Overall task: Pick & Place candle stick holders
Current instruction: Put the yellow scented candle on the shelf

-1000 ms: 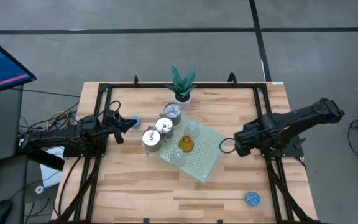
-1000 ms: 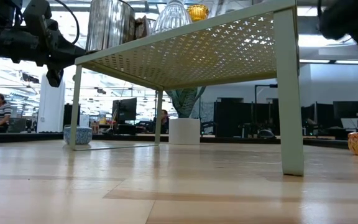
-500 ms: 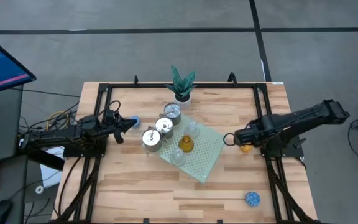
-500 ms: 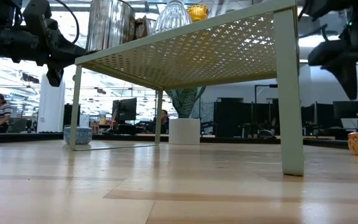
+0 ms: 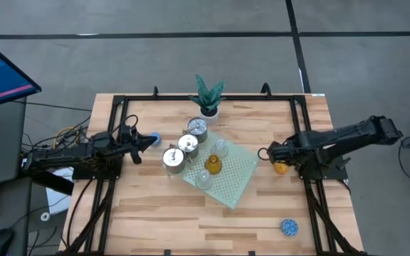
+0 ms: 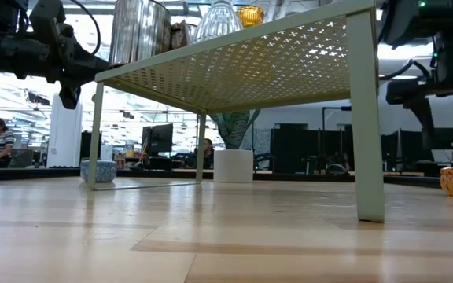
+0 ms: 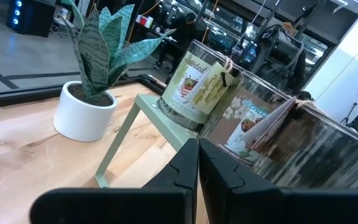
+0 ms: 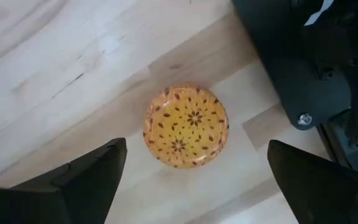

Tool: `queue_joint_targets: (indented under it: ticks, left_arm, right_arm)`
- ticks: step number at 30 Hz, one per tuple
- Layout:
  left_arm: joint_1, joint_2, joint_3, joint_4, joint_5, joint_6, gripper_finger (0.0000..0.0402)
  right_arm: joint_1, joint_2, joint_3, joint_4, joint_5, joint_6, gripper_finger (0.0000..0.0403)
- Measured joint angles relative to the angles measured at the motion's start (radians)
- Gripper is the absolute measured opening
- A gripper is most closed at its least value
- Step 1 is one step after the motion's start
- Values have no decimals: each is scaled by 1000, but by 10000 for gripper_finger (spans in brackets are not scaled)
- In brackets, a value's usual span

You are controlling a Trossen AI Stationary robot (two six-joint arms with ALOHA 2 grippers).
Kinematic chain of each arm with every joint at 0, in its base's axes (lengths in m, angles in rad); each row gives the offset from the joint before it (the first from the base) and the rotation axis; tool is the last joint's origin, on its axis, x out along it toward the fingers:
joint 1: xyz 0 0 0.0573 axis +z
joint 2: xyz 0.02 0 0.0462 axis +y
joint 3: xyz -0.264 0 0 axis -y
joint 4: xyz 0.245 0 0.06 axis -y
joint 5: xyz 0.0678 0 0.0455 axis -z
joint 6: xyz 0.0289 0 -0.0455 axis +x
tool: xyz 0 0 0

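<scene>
Counter: pale wooden slatted counter [image 5: 191,213] carries every item; both arms reach in from its sides.
Stand: pale green perforated metal stand on thin legs [image 5: 228,186], mid-counter, serves as the collecting place, raising the holders above the wood.
Left arm: left gripper [image 5: 150,141] hangs by the stand's left side, jaws pressed together on nothing; it appears to be waiting.
Right arm: right gripper [image 8: 191,180] hovers directly over the orange holder, jaws spread wide to either side, gripping nothing; judged to be lined up for a pick.
Plant: green-leaved plant in a white pot [image 5: 208,97] stands behind the stand, apart from the work.
Holders on stand: shiny silver metal cups [image 5: 174,159], clear glass cups [image 5: 203,179] and an amber glass cup [image 5: 213,165] cluster there, apparently placed.
Orange holder: round orange patterned candle stick holder [image 8: 186,127] sits on the wood right of the stand.
Blue holders: one bumpy blue cup [image 5: 288,227] near the front right; another [image 5: 155,136] beside the left jaws.
</scene>
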Motion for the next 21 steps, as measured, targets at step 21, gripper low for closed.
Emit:
queue_joint_targets:
  ticks: [21]
  left_arm:
    - [0, 3, 0, 15, 0, 0, 11]
  right_arm:
    - [-73, 100, 0, 106, -4, 66, 379]
